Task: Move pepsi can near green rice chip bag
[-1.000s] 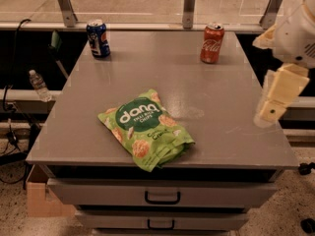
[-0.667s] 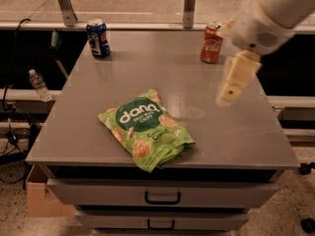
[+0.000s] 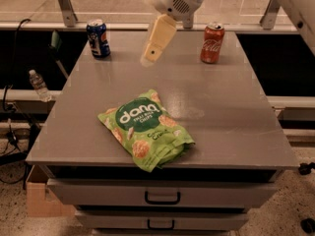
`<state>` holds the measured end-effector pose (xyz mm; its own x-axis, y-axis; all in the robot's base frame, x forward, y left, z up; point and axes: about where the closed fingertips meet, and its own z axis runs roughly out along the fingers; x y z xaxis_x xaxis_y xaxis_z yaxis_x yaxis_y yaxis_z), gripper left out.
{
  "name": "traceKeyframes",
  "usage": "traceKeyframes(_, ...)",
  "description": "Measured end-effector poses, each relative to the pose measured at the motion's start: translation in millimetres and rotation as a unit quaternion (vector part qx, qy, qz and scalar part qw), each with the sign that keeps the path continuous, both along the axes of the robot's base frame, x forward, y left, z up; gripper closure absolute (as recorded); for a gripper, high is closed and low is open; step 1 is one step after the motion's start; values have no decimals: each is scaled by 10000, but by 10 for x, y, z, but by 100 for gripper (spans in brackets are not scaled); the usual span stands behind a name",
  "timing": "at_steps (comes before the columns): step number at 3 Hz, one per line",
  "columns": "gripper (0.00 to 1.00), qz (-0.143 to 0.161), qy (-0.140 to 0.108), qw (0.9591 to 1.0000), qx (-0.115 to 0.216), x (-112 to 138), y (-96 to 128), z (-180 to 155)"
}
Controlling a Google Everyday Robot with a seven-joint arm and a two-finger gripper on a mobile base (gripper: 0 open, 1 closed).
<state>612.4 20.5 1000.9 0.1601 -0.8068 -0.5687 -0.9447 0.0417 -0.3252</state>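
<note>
The pepsi can [image 3: 98, 38], dark blue with a silver top, stands upright at the table's far left corner. The green rice chip bag [image 3: 144, 129], light green with a dark "dang" circle, lies flat near the table's front edge, left of centre. My gripper [image 3: 156, 42] hangs above the far middle of the table, to the right of the pepsi can and well apart from it. It holds nothing.
A red Coca-Cola can [image 3: 212, 43] stands upright at the far right of the grey table [image 3: 231, 112]. Drawers [image 3: 162, 196] sit below the front edge. A water bottle [image 3: 38, 85] and cables lie off the table's left side.
My arm has swung from the table's right side leftward across the far edge, past the Coca-Cola can, toward the pepsi can. The cans and bag have not moved.
</note>
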Motion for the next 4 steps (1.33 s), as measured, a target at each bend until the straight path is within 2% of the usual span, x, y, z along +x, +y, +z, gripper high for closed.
traceKeyframes(1, 0, -10, 15, 10000, -13, -6, -16, -18)
traceKeyframes(2, 0, 60, -161, 9991, 397, 201, 333, -79)
traceKeyframes(3, 0, 258, -291, 9939, 1034, 588, 965, -206)
traceKeyframes(4, 0, 12, -221, 9853, 1696, 1056, 1353, -377)
